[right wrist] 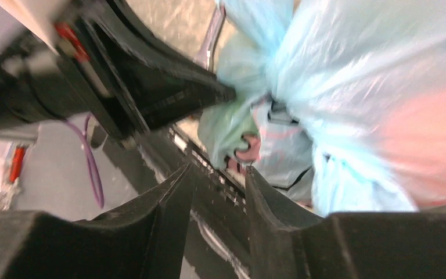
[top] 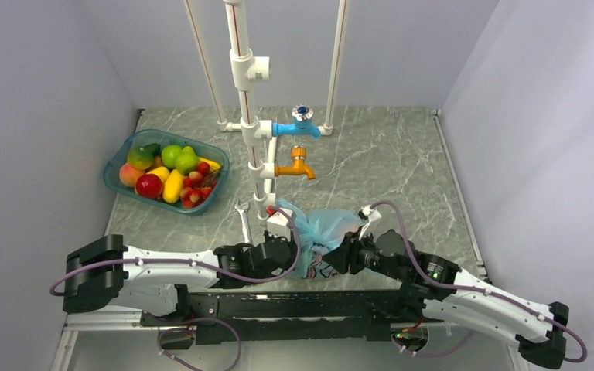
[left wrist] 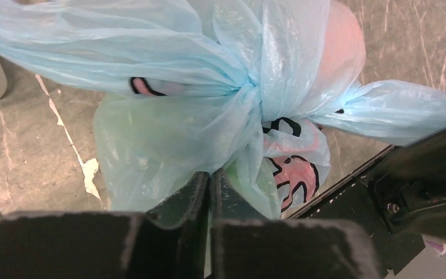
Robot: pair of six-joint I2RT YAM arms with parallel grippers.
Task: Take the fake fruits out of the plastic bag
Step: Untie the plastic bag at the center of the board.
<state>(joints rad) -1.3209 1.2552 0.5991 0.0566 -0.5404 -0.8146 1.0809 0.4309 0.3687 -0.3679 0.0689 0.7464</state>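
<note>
Zero fruits (left wrist: 342, 52) out: bag (top: 321, 232) sits knotted on surface (top: 387, 170), near edge, between arms. Left tool (left wrist: 210, 180) pinches its film below knot (left wrist: 250, 87); right tool (right wrist: 219, 174) gapes, empty. Next I'd loosen that knot.

The left arm (top: 162, 270) and right arm (top: 472, 301) lie low, reaching inward to the plastic bag (top: 321, 232). Left of the bag, the left hand (left wrist: 210, 175) pinches a fold of its film. Right of the bag, the right hand (right wrist: 219, 168) has its fingers parted, gripping nothing.
</note>
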